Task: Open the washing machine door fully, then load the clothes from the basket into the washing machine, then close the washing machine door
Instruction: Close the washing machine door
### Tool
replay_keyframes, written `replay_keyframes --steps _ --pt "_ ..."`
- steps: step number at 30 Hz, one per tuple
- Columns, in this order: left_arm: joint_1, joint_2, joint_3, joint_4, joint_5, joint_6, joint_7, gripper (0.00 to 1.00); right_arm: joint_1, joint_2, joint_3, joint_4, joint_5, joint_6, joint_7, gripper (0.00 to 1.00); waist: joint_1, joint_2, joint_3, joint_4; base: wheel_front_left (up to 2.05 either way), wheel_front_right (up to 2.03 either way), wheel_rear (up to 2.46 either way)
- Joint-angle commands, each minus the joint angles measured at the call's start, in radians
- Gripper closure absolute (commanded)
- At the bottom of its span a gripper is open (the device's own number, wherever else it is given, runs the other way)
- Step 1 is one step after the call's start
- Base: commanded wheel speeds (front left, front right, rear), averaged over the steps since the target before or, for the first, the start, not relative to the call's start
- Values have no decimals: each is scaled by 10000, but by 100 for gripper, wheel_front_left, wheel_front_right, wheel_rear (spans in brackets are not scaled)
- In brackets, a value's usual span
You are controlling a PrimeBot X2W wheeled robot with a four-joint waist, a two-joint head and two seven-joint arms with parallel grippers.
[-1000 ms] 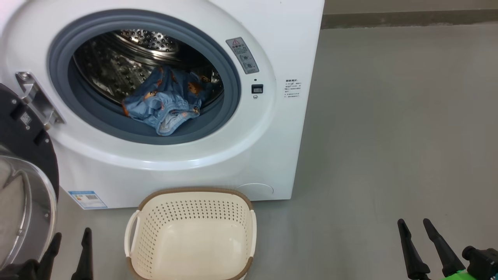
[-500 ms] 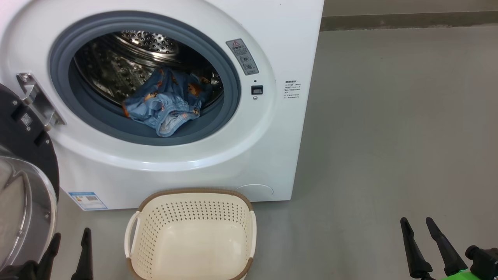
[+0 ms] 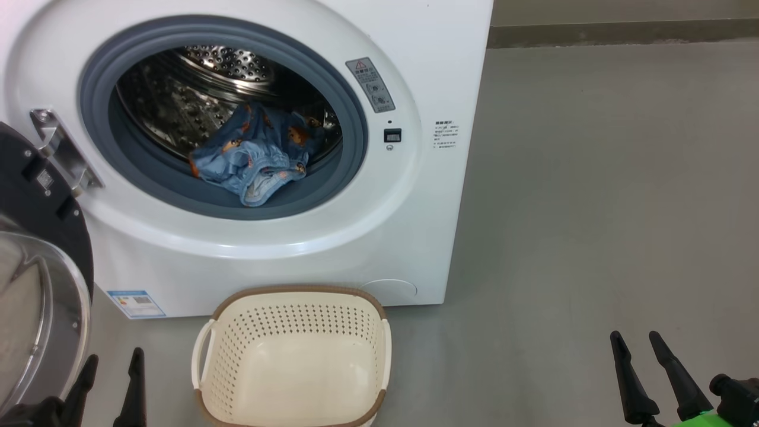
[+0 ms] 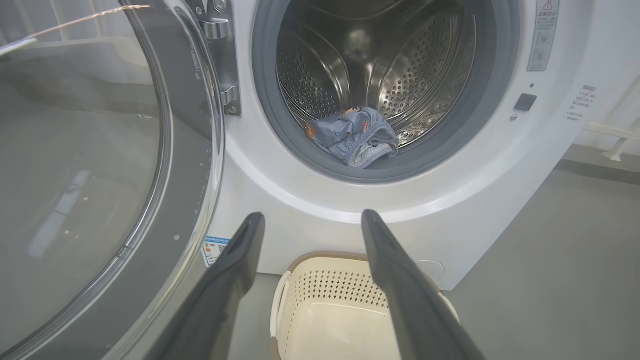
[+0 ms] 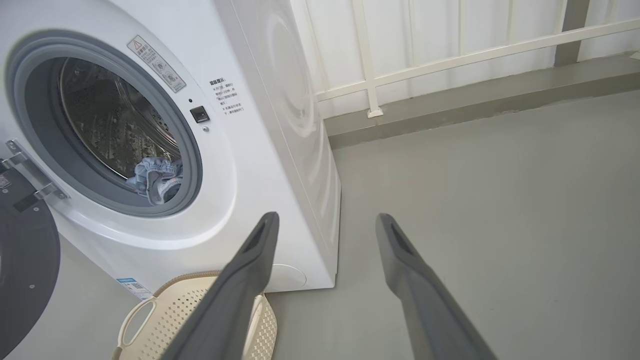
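1. Fingers (image 3: 627,379) of the right gripper (image 3: 634,336) are pointing forward over grey floor (image 3: 593,178), spread wide, gripping nothing.
2. Left gripper (image 3: 114,357) is hanging equally wide beside the open glossy black round door (image 3: 35,196).
3. Light blue printed clothes (image 3: 252,157) are lying inside the white washing machine (image 3: 356,237), behind the cream perforated basket (image 3: 296,290).

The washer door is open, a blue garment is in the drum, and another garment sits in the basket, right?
No, the basket is empty, as the head view shows. The washing machine door is open and the blue garment lies in the drum.
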Motion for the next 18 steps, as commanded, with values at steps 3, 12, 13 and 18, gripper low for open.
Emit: replay_keyframes --steps 3,12,13,18 --pt "-217 265 365 -277 -60 -14 -65 0 2 -177 203 -262 8 16 -78 0 0 -1 -15 8 -121 121 0" --pt "-120 299 356 -554 -58 -14 -65 0 22 -200 203 -272 30 16 -78 0 0 -1 -47 51 -108 108 0" --pt "-122 299 345 -558 -44 -14 -65 0 23 -200 199 -272 32 16 -78 0 0 -1 -48 59 -39 39 0" --pt "-142 273 291 -556 -17 -14 -65 0 31 -196 216 -273 42 16 -78 0 0 -1 -62 94 -7 7 0"
